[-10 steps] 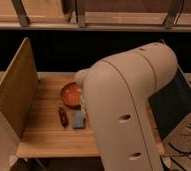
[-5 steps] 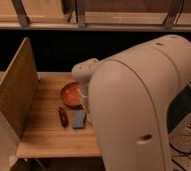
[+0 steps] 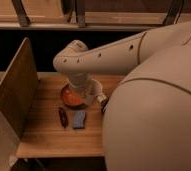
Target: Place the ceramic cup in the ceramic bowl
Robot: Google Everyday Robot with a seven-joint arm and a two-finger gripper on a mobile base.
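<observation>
The ceramic bowl (image 3: 70, 98), shallow and reddish-orange, sits on the wooden table (image 3: 54, 140) near its back middle. My arm reaches in from the right and bends down over it. The gripper (image 3: 87, 93) hangs at the bowl's right rim and covers that side of it. A small pale shape at the gripper's tip, just right of the bowl, looks like the ceramic cup (image 3: 95, 95). I cannot tell it apart from the gripper, nor whether it is held or resting on the table.
A dark red oblong item (image 3: 63, 117) and a grey-blue flat item (image 3: 79, 119) lie just in front of the bowl. A tall wooden panel (image 3: 14, 90) stands along the table's left side. My arm's bulky body (image 3: 154, 125) hides the table's right part.
The arm has stretched out to the left and risen over the bowl. The gripper end now hangs at the bowl's right rim. The bowl and the two small items have not moved.
</observation>
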